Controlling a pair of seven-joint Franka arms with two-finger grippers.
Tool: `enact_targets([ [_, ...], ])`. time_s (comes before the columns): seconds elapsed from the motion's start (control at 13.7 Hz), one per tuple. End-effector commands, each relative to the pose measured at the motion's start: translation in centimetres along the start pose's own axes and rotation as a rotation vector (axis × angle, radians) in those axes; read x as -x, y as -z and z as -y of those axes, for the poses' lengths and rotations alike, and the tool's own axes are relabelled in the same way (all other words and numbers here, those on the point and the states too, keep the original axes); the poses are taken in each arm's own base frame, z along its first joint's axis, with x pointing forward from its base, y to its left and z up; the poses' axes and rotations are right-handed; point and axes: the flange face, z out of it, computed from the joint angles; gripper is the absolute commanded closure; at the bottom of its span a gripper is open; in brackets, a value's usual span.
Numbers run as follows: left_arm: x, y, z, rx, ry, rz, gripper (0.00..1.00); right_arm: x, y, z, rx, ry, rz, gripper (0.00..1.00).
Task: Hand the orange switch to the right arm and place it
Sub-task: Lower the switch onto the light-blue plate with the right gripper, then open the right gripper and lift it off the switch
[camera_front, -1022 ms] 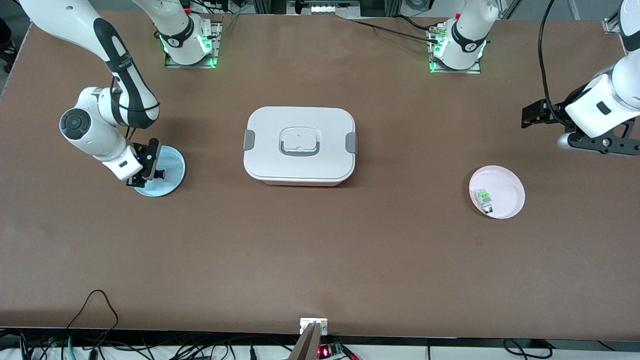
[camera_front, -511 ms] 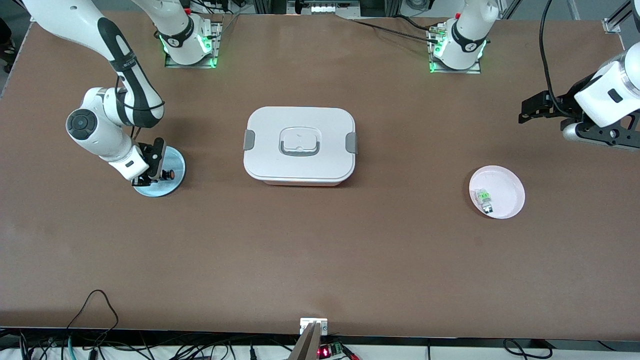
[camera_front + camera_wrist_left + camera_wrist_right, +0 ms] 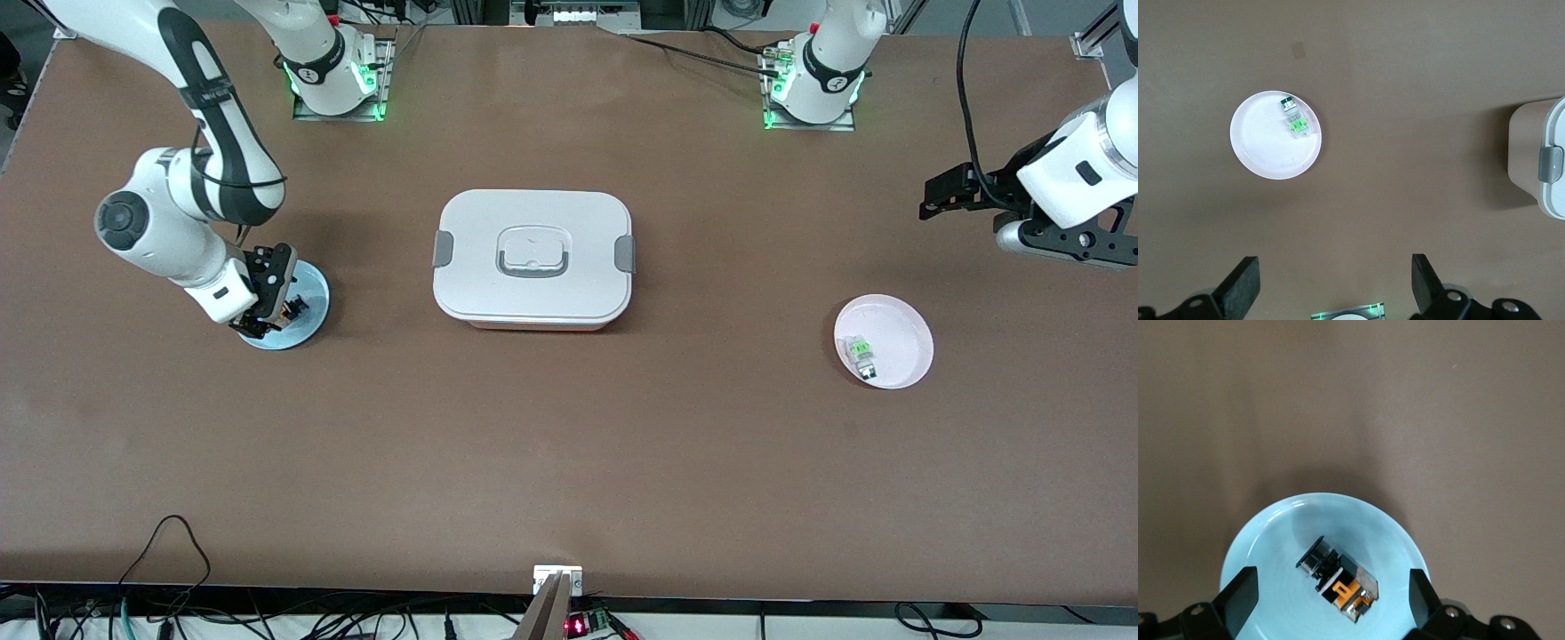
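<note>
The orange switch (image 3: 293,308), a tiny black block with orange markings, lies on its side on the light-blue plate (image 3: 311,284) at the right arm's end of the table. My right gripper (image 3: 274,313) hangs open just above the plate, one finger on each side of the switch and neither touching it. The right wrist view shows the switch (image 3: 1338,580) on the plate (image 3: 1265,547) between the open fingertips of the right gripper (image 3: 1331,599). My left gripper (image 3: 1058,249) is open and empty, up over the table at the left arm's end; it also shows in the left wrist view (image 3: 1331,287).
A white lidded box (image 3: 533,258) stands mid-table; its end shows in the left wrist view (image 3: 1538,160). A pink plate (image 3: 902,324) with a green-topped component (image 3: 861,351) lies toward the left arm's end, also in the left wrist view (image 3: 1265,143).
The right gripper has opened over the blue plate and the switch now lies on it between the open fingers. The left gripper has shifted a little toward the robots' bases.
</note>
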Motion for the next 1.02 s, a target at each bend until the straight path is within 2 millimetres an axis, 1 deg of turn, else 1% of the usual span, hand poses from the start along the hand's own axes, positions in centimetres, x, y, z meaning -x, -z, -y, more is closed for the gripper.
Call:
enact_targets([
  [0.0,0.2,0.0,0.1,0.006,-0.018,-0.004,0.00,-1.2,4.8,-2.0,-0.025,-0.045,-0.025,0.00],
  [0.15,0.3,0.2,0.0,0.006,-0.017,-0.007,0.00,-1.8,8.1,-3.1,-0.030,-0.141,-0.041,0.00],
  [0.29,0.6,0.2,0.3,0.008,-0.011,0.011,0.00,-3.0,11.6,-4.0,-0.016,-0.262,-0.057,0.00],
  [0.36,1.4,0.4,0.6,0.014,-0.005,0.049,0.00,-4.4,13.8,-4.3,0.005,-0.338,-0.071,0.00],
  [0.44,1.6,0.6,0.7,0.017,-0.003,0.051,0.00,-5.8,15.5,-4.5,0.018,-0.418,-0.083,0.00],
  [0.51,0.9,0.7,0.7,0.011,-0.004,0.027,0.00,-6.9,16.8,-4.4,0.012,-0.467,-0.078,0.00],
  [0.58,0.7,0.7,0.8,0.010,-0.004,0.021,0.00,-7.7,17.5,-4.4,0.005,-0.527,-0.087,0.00],
  [0.73,1.0,1.0,0.6,0.010,-0.007,0.022,0.00,-8.4,19.0,-4.3,0.019,-0.646,-0.096,0.00],
  [0.8,1.4,0.7,0.8,0.013,-0.003,0.048,0.00,-9.7,19.9,-4.0,0.022,-0.667,-0.098,0.00],
  [0.88,1.6,0.3,1.5,0.030,0.011,0.074,0.00,-10.5,21.1,-3.9,0.021,-0.737,-0.096,0.00],
  [0.95,1.3,-1.2,2.8,0.049,0.032,0.126,0.00,-11.8,22.4,-3.5,0.020,-0.842,-0.087,0.00],
])
